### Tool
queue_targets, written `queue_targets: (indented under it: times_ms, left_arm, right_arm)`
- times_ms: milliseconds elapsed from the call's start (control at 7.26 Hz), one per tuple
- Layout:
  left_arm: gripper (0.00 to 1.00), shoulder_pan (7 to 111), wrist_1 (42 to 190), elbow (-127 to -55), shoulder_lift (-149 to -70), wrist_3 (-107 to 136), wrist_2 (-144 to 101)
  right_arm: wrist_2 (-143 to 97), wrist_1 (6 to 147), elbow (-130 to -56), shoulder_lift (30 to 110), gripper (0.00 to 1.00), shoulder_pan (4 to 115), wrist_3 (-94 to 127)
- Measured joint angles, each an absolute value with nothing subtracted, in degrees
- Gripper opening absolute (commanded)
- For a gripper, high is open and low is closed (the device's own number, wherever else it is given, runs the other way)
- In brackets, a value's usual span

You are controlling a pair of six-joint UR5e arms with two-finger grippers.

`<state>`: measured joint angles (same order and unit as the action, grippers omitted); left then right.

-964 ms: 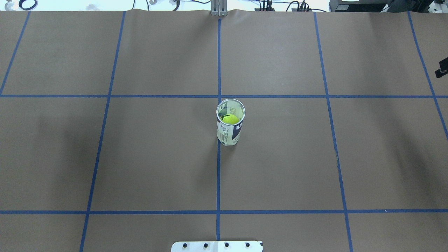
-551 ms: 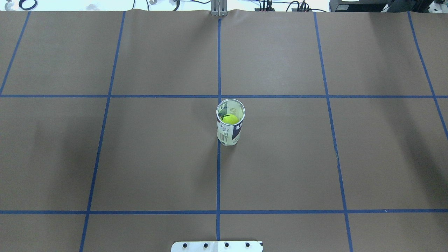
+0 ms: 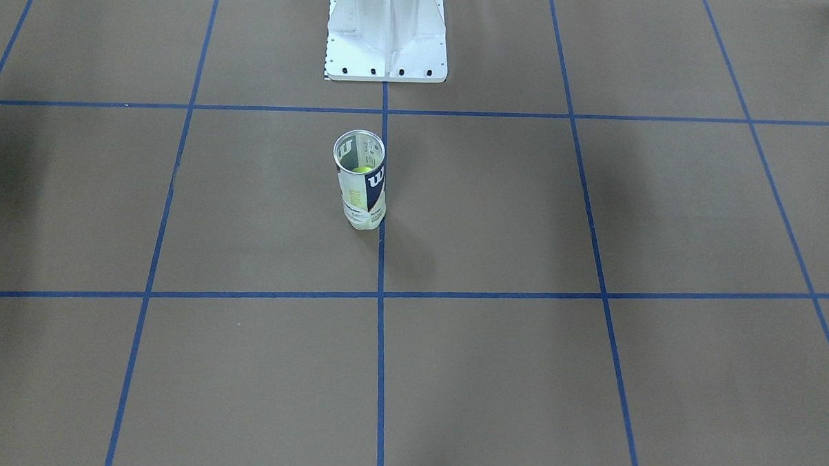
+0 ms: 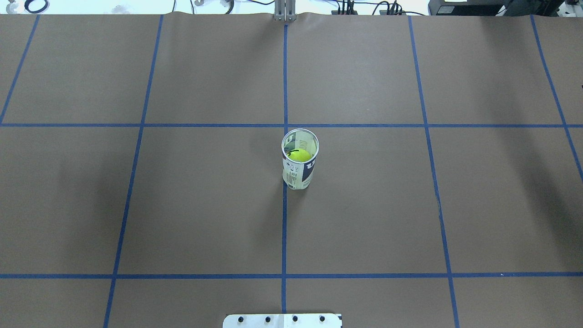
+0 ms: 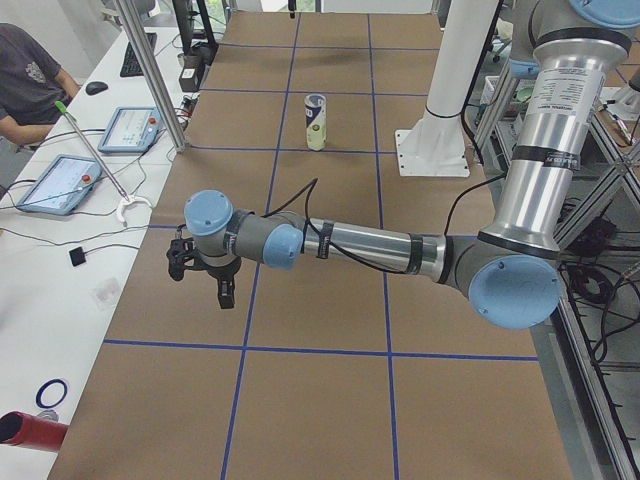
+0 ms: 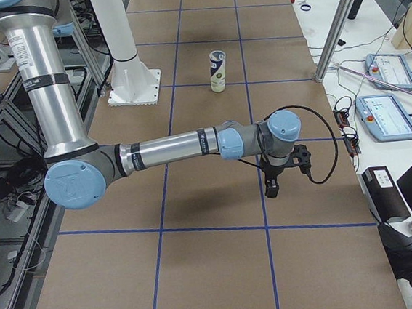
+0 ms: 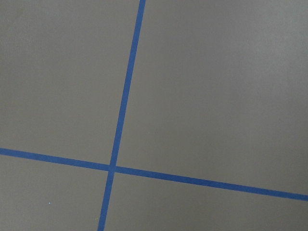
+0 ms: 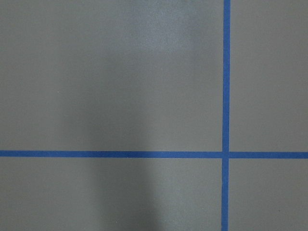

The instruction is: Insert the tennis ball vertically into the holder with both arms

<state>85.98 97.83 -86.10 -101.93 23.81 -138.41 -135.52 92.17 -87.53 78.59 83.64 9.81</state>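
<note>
The holder [image 4: 298, 175], a clear can with a white and navy label, stands upright near the table's middle, just right of the centre tape line. The yellow tennis ball [image 4: 300, 155] sits inside it, below the metal rim. The can also shows in the front-facing view [image 3: 364, 193]. Both arms are stretched out low over opposite ends of the table, far from the can. The left gripper [image 5: 203, 278] shows only in the exterior left view, the right gripper [image 6: 276, 183] in the exterior right view and at the top edge of the left one. Both are open. Both wrist views show only brown paper and tape.
The white pedestal base [image 3: 386, 46] stands behind the can on the robot's side. Blue tape lines grid the brown table cover. Side tables hold teach pendants [image 5: 128, 128] [image 6: 387, 116], with aluminium posts [image 6: 339, 25] at the table edges. An operator [image 5: 28, 80] sits by the left end.
A black piece of the right gripper at the overhead view's right edge one second ago has moved out of that view. The can and ball have not moved.
</note>
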Motion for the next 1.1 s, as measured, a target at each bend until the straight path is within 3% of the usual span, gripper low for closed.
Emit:
queue_targets:
  times_ms: [1101]
  left_arm:
    - [1.0,85.8,97.2,-87.2,-98.5,14.9,-132.8]
  right_arm:
    - [-134.8,91.7,-86.9,78.0,0.99,83.5,9.4]
